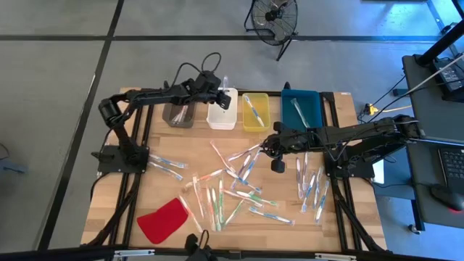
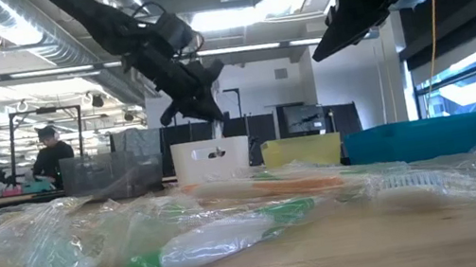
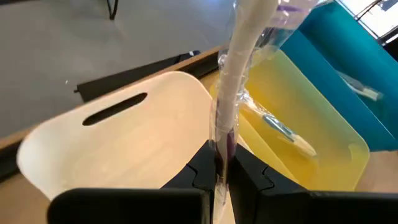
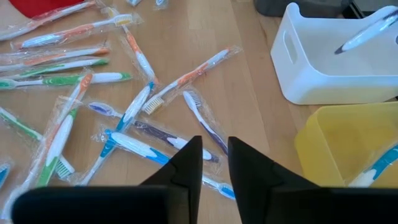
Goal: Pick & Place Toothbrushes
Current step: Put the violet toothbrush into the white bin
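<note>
Grey concrete floor marked with dark lines surrounds a pale, wood-grain plywood tabletop (image 1: 167,199) on a black frame; a round black fan (image 1: 273,16) stands on the floor beyond it, and in the low view a workshop with ceiling ducts lies behind, where a person (image 2: 52,155) sits at a far bench.

Along the far edge runs a row of four rectangular plastic bins: a translucent grey bin (image 1: 178,116), a smooth white bin with a slot handle (image 1: 222,111), a glossy yellow bin (image 1: 255,112) and a deeper teal bin (image 1: 300,107); yellow and teal each hold a wrapped brush.

Two dark jointed arms reach in from the sides; the left tool (image 1: 218,85) hangs over the white bin, clenched on a slim whitish toothbrush in a crinkled clear wrapper (image 3: 239,68), which stands roughly upright from the fingers with its purple part pinched between them; the right tool (image 1: 266,146) is above the middle of the tabletop, just before the yellow bin, its blunt black fingers (image 4: 186,163) a narrow gap apart and gripping nothing.

A flat red cloth-like piece with rounded corners (image 1: 164,220) lies at the near left.

Scattered wrapped toothbrushes (image 1: 232,194), thin sticks with green, orange, blue and pink parts, cover the middle; a smaller cluster (image 1: 312,187) lies at the right and a pair (image 1: 165,165) by the left arm's base.
</note>
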